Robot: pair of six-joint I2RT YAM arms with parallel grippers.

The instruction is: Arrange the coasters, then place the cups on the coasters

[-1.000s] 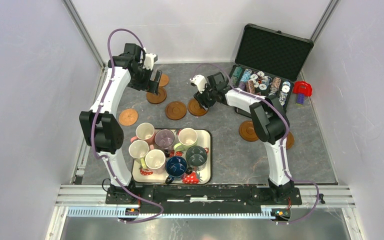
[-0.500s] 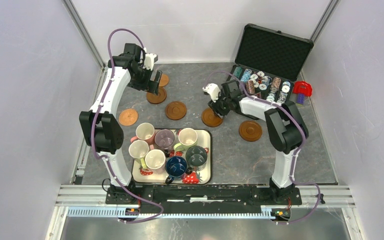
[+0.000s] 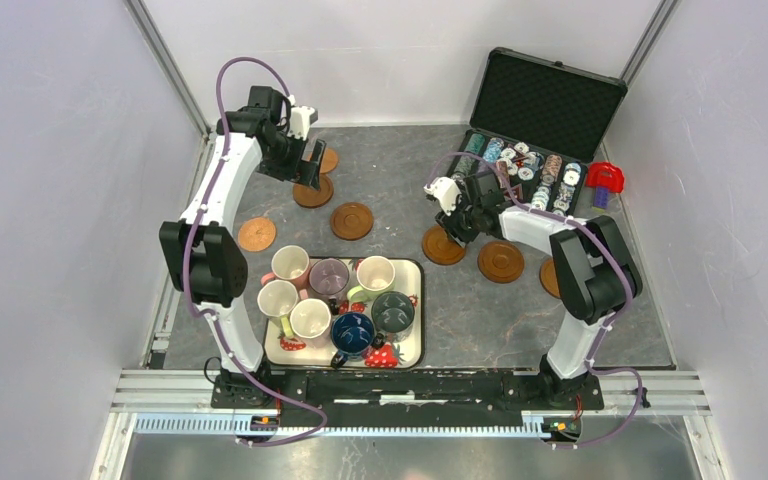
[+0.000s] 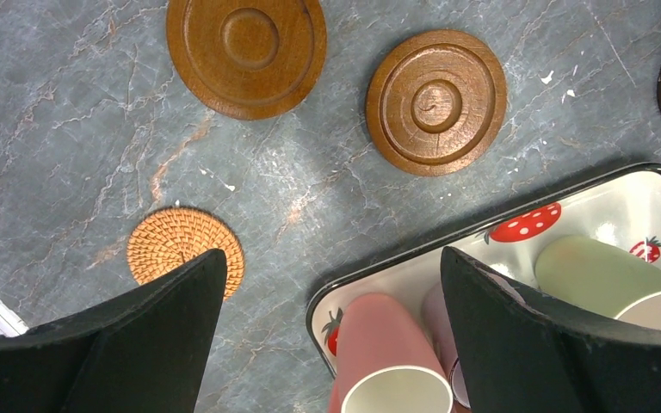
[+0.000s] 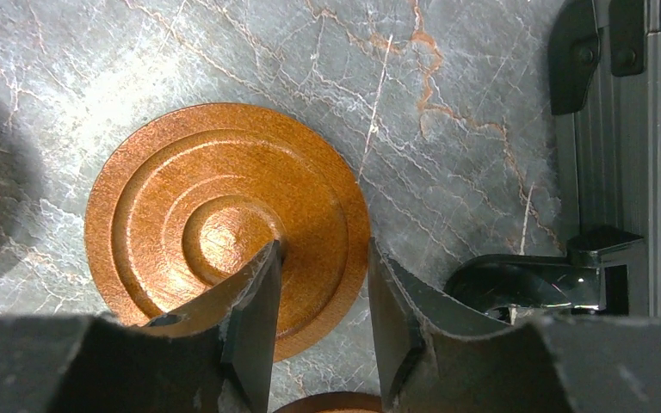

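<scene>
Right pincer (image 5: pixel 323 301) stood narrowed astride the rim of a dark wooden coaster (image 5: pixel 181 198) lying flat on the counter (image 5: pixel 447 86) beside the case (image 5: pixel 620 129). An actual pinch could not be confirmed. The coaster was judged light, rigid and liable to slide, and best taken across its raised edge. Left pincer (image 4: pixel 331 258) was spread and empty.

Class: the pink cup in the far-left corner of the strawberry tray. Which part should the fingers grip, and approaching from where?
Probably best: grip the pink cup by its wall at the rim, coming straight down: one finger inside the mouth, one outside on the far side. It stands upright, mouth up; the mauve cup and a cream cup crowd its right and near sides.
</scene>
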